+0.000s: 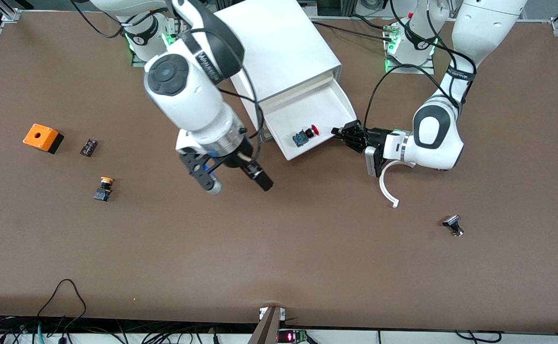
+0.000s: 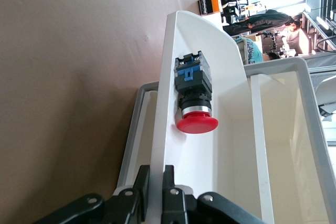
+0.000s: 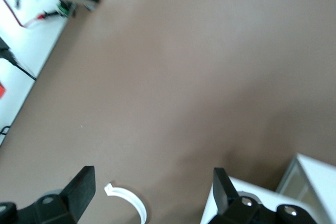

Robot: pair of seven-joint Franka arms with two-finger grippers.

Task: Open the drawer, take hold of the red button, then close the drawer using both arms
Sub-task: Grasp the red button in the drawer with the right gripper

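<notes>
Currently the drawer [image 1: 307, 117] stands pulled out of the white cabinet [image 1: 279, 48] at upper centre of the front view, with the button [image 1: 305, 135] lying on its side inside, near the front edge. The left gripper [image 1: 340, 133] is clamped on the drawer's front wall, one finger each side, as the left wrist view confirms [image 2: 155, 192]. The right gripper [image 1: 238, 184] hangs over bare table [image 1: 279, 248] at centre frame, fingers spread and holding nothing.
</notes>
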